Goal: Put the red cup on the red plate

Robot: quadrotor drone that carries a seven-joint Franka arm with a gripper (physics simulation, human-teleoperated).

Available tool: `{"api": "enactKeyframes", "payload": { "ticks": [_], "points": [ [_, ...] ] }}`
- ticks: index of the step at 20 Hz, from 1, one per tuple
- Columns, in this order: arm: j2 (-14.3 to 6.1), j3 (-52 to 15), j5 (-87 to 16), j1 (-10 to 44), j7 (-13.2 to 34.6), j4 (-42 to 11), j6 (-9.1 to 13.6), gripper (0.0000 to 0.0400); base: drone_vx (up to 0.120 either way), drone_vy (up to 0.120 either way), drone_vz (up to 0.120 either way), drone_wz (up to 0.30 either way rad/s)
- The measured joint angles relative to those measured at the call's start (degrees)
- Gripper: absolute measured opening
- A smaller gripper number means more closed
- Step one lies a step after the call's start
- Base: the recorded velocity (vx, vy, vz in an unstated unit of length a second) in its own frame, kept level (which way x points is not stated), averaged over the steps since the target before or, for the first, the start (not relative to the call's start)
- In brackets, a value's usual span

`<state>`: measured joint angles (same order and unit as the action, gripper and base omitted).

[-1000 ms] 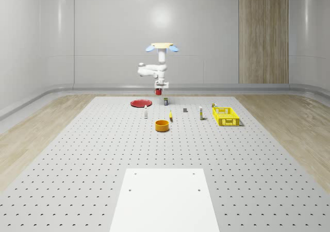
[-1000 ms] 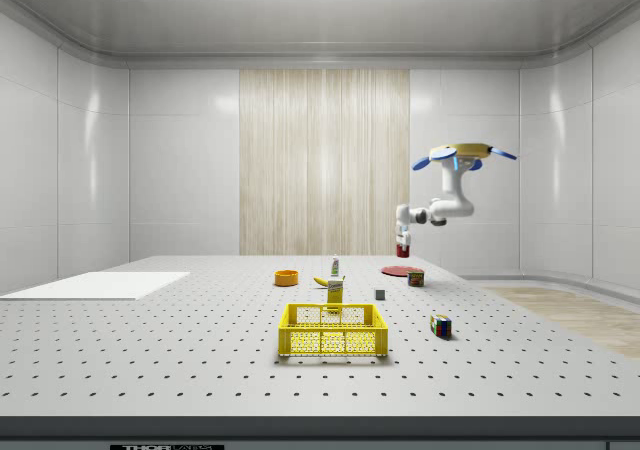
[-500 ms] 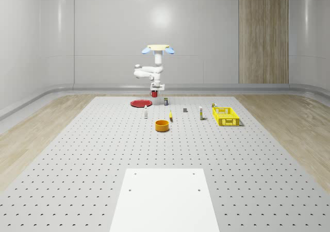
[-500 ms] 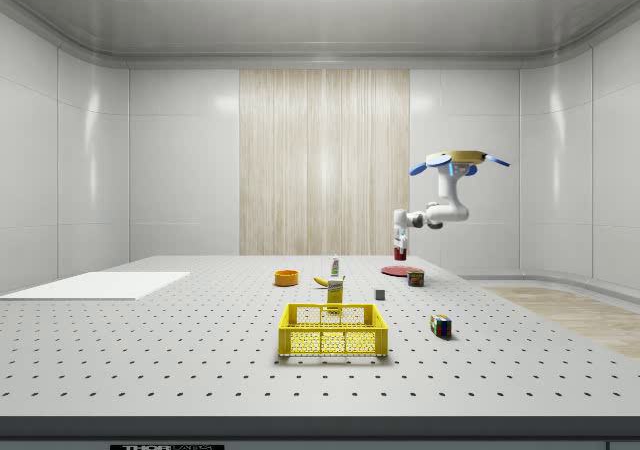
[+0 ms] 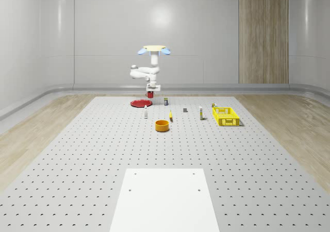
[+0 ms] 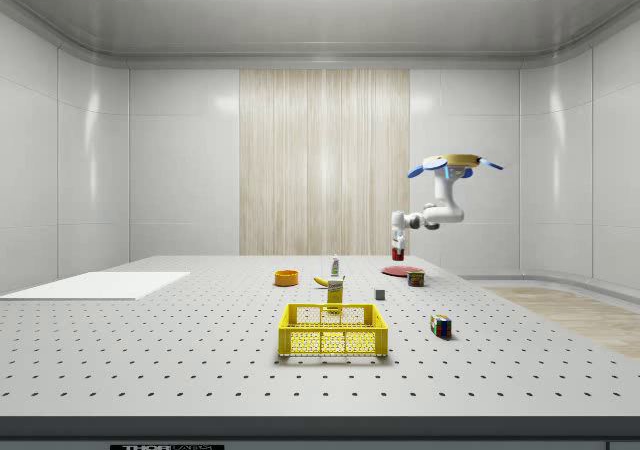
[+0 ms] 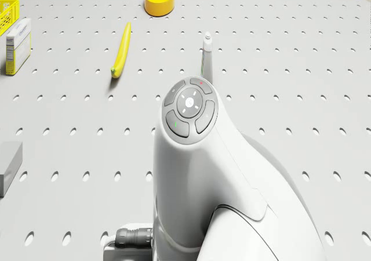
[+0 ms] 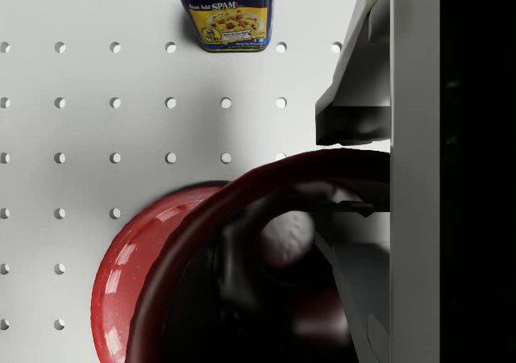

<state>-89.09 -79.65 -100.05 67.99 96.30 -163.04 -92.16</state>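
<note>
Your drone (image 5: 153,50) hovers near the red plate (image 5: 139,103); gripper (image 5: 150,93) clamps the red cup (image 8: 242,274) upright, axis vertical, mouth toward the wrist camera, above the plate's edge.

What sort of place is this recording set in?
It looks like a simulated indoor lab or test room. A large perforated table like an optical breadboard fills the floor, with plain panelled walls around. The drone hovers near the red plate, carrying the red cup in its gripper.
</note>
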Motion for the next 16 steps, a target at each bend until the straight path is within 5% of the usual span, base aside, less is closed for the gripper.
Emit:
{"api": "enactKeyframes", "payload": {
  "ticks": [12, 16],
  "points": [
    [-0.5, -0.1, 0.2, 0.1, 0.1, 0.0, -0.4, 0.0100, -0.030, -0.120, -0.040, 0.000],
    [-0.6, -0.1, 0.2, 0.1, 0.1, 0.0, -0.6, 0.0100, -0.100, -0.120, 0.000, 0.000]
  ]
}}
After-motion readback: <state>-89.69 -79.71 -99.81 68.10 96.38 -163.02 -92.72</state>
